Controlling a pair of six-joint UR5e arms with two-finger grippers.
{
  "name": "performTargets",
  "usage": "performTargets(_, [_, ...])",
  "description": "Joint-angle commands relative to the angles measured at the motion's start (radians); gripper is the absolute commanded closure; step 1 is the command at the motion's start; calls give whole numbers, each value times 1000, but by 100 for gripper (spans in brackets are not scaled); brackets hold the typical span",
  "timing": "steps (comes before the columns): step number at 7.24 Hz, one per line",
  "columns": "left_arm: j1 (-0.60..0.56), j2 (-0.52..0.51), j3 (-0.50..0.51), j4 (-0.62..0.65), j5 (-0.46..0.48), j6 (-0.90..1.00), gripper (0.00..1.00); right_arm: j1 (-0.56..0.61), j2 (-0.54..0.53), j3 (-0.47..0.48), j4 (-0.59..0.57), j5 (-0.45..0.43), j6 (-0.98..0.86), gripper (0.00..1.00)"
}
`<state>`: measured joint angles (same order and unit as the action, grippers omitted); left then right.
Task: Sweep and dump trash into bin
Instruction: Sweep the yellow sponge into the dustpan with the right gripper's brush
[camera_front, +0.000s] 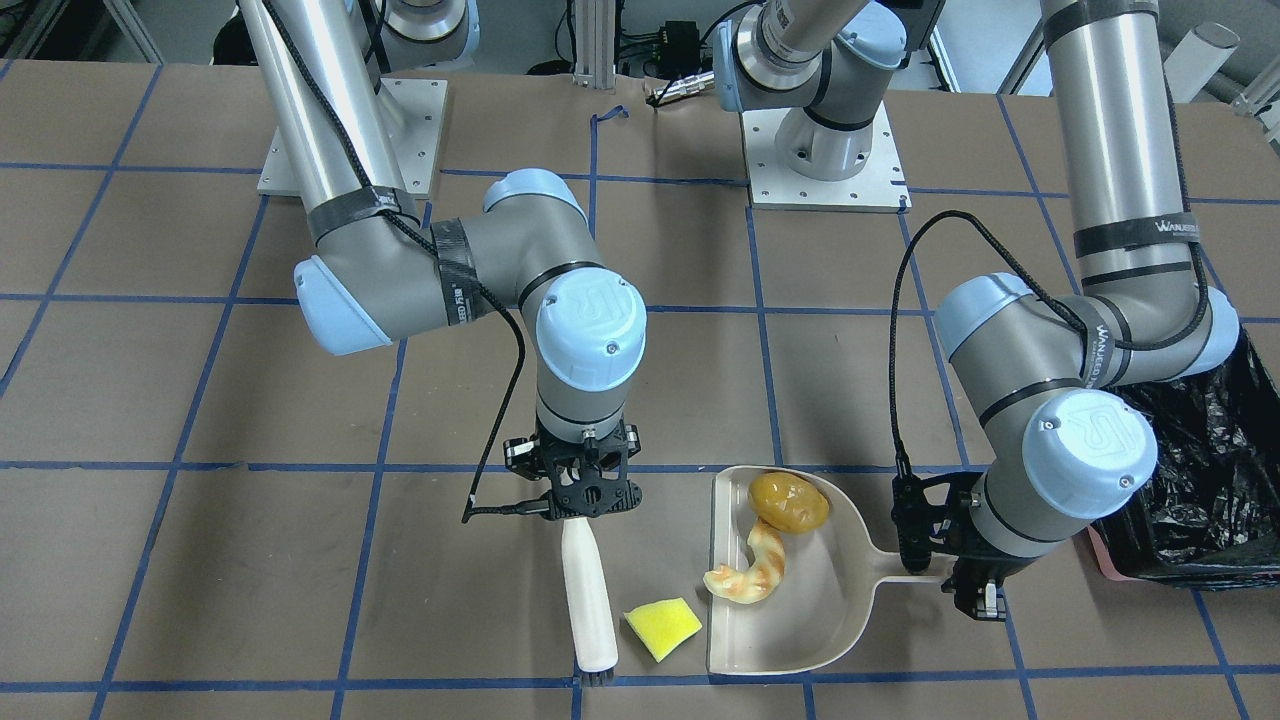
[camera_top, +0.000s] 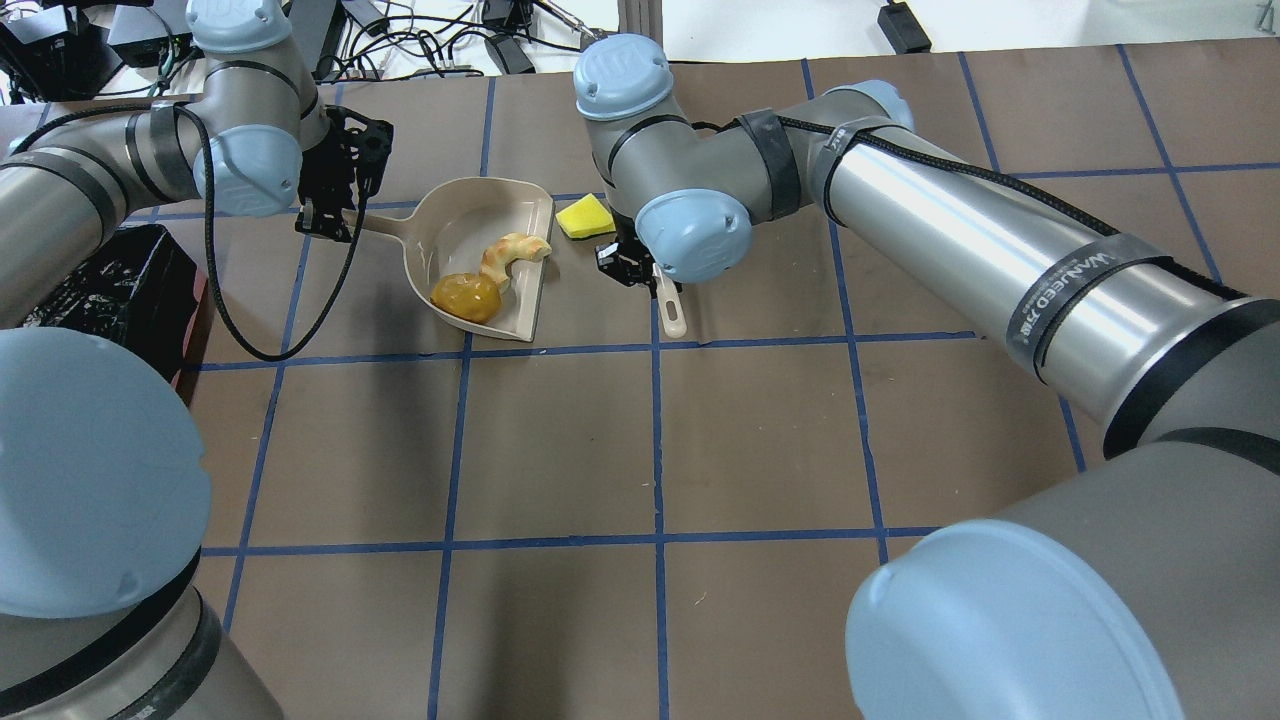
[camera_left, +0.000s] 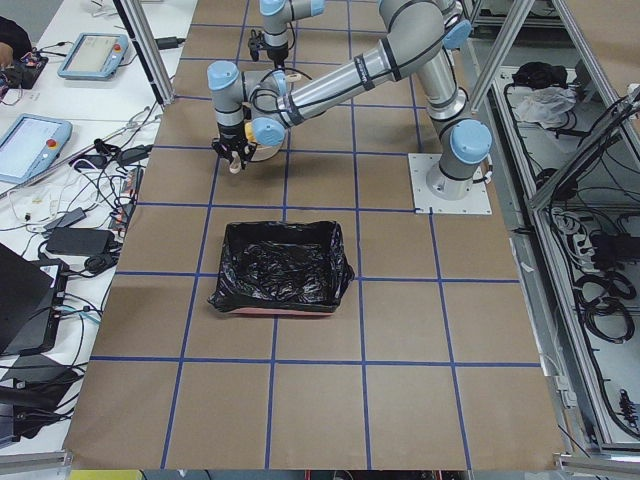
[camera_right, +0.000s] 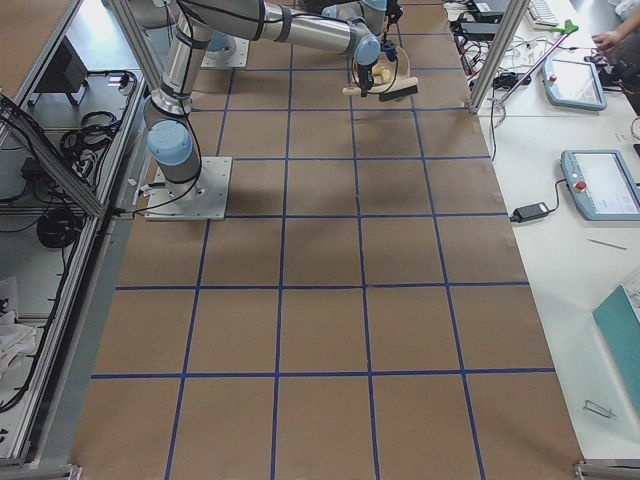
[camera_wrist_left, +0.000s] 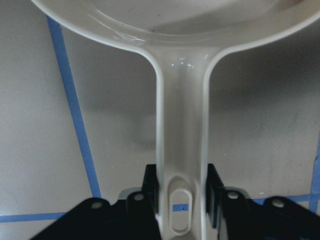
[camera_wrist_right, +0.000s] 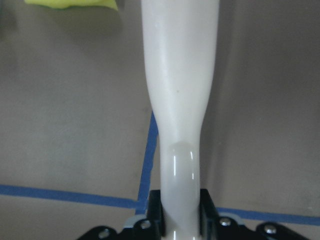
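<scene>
The beige dustpan (camera_front: 812, 612) lies on the table with the brown-yellow potato (camera_front: 788, 502) and the curled pastry (camera_front: 752, 577) inside it. The yellow sponge wedge (camera_front: 662, 627) lies on the table just outside the pan's open edge. My left gripper (camera_front: 962, 578) is shut on the dustpan handle (camera_wrist_left: 182, 145). My right gripper (camera_front: 586, 498) is shut on a white brush (camera_front: 588, 600), whose bristle end rests on the table beside the sponge. The black-lined bin (camera_front: 1215, 470) stands beyond the left arm; it also shows in the exterior left view (camera_left: 280, 265).
Brown paper with blue tape lines covers the table. Both arm bases (camera_front: 822, 160) stand at the robot's side. The left arm's elbow (camera_front: 1090, 440) is clear of the bin. Open table lies on the brush's far side from the pan.
</scene>
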<state>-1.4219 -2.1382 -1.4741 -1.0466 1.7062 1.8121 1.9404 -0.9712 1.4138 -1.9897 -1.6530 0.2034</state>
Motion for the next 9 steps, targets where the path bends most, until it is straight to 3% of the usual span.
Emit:
performTargets(1, [0, 0, 0, -1, 1, -1, 96, -12, 78, -60, -34, 11, 39, 100])
performTargets(3, [0, 0, -2, -1, 0, -1, 96, 3, 83, -67, 27, 65, 120, 100])
performTargets(9, [-3, 0, -2, -1, -2, -5, 96, 95, 95, -69, 34, 197, 310, 100])
